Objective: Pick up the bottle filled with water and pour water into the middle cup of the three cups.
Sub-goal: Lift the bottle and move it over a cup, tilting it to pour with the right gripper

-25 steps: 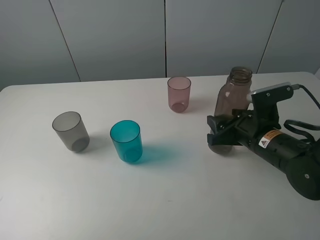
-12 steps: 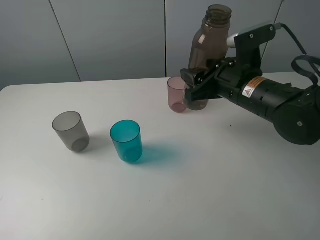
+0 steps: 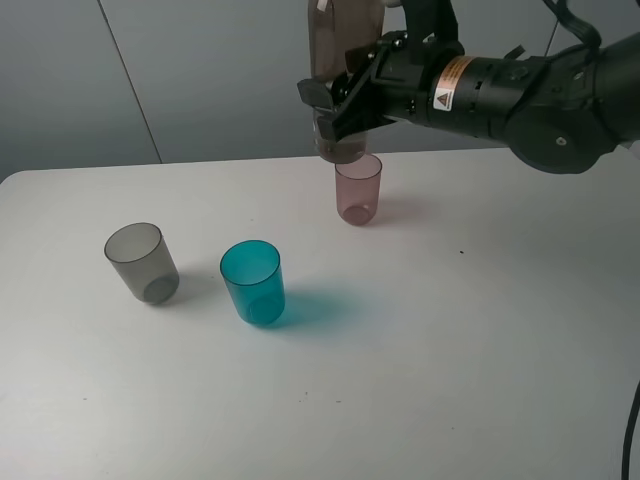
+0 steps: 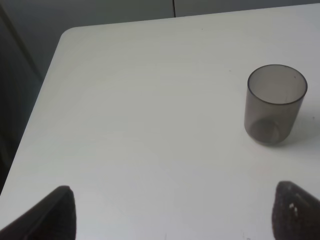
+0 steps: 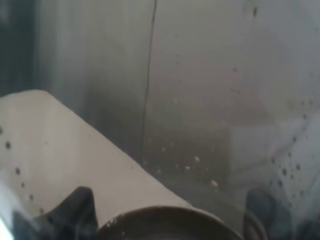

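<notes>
My right gripper [image 3: 335,110] is shut on the brownish-pink bottle [image 3: 338,60] and holds it high, upright, above and just in front of the pinkish-mauve cup [image 3: 358,187]; the bottle's top is cut off by the frame. The bottle's wet translucent wall [image 5: 165,125] fills the right wrist view. The teal-blue middle cup [image 3: 253,281] stands on the white table [image 3: 450,350], left of and nearer than the bottle. The smoky grey cup [image 3: 142,262] stands at the left and also shows in the left wrist view [image 4: 274,104]. My left gripper [image 4: 170,212] is open over the table's left part, short of the grey cup.
The table's left edge and rounded corner [image 4: 65,37] show in the left wrist view. A grey panelled wall [image 3: 200,70] runs behind the table. The right arm [image 3: 520,85] spans the upper right of the high view.
My right gripper has lifted the bottle off the table at the right and carried it up and leftward, to above the pinkish-mauve cup. The cups have not moved.
</notes>
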{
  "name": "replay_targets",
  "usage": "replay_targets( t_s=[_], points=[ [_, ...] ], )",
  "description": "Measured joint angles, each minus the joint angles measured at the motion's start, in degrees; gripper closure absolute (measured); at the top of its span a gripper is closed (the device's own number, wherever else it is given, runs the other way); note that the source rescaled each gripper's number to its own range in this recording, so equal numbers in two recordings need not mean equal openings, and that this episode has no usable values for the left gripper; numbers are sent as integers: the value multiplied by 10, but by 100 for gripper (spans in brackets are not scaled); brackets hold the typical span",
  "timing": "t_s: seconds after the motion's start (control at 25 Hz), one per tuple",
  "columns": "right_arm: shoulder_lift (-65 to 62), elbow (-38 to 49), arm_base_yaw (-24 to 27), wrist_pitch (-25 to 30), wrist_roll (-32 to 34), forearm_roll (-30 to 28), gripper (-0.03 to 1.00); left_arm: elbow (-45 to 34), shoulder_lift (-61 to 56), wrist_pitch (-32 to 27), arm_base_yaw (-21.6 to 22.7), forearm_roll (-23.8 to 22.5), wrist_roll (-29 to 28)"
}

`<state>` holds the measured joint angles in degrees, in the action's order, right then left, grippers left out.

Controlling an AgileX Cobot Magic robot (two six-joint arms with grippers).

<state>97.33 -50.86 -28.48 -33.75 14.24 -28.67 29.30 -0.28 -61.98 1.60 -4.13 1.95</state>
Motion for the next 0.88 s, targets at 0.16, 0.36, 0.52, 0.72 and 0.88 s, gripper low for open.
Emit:
replay_targets(
  t_s=[0.16, 0.36, 0.52, 0.72, 0.88],
  points=[
    [53, -64, 0, 3, 59, -75, 95, 0, 0, 0, 0, 0, 0],
    [132, -158, -15, 7, 119, -179, 95, 0, 0, 0, 0, 0, 0],
    [195, -236, -22, -2, 155, -257, 95, 0, 0, 0, 0, 0, 0],
    [256, -314, -22, -10, 148, -321, 95, 0, 0, 0, 0, 0, 0],
    [281, -331, -20, -28, 81, -344, 95, 0, 0, 0, 0, 0, 0]
  ],
)
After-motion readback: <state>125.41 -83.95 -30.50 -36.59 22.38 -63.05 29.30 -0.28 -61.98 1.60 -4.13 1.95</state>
